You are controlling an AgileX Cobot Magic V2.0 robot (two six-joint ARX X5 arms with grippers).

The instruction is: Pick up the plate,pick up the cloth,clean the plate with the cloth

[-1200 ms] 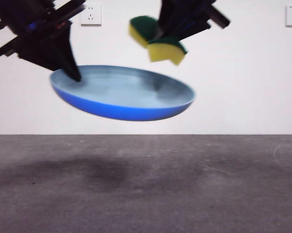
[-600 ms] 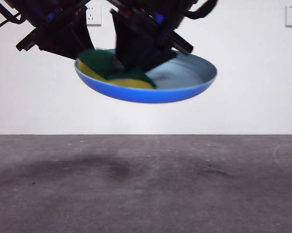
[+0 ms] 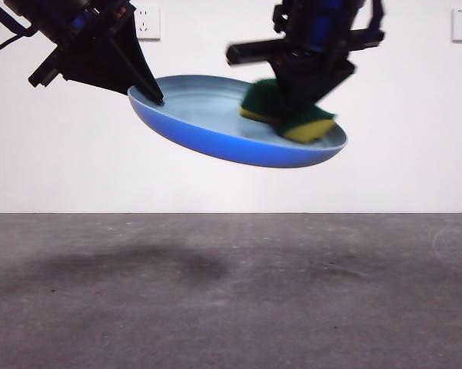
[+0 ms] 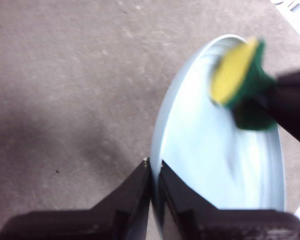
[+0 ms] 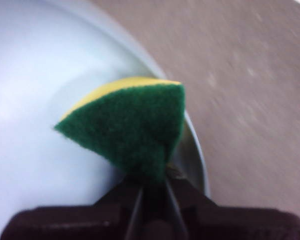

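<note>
Item 1. Right claw [image 3: 296,115]: jaws clamped on the cloth [image 3: 288,117] (a yellow sponge w/ green scouring face), coming down from 12 o'clock in the front view. Sponge pinched across its middle and squashed; the rest sticks out past the jaws, green side toward the wrist cam, yellow side to the dish.

Item 2. Cloth position: pressed into the bowl of the plate [image 3: 238,123], near the rim at abt 3 o'clock of the plate in the front view, opposite the other claw's hold.

Item 3. Left claw [image 3: 155,96]: jaws shut tight on the plate rim at abt 9 o'clock, one jaw inside the rim, one outside. Plate is carried in mid-air, tilted, the held side higher, well clear of the surface [image 3: 231,307].

Step in hand (judged): wiping stroke. To do well:
- keep sponge flat to the dish, light press only; plate is held by one edge, so a hard push at the far rim would lever it in the left claw.
- sweep back toward the centre, don't run off the rim.
- left claw steady, no tilt change.

Count: plate x1; cloth x1; claws x2; wall sockets [image 3: 143,21] x2, behind.
</note>
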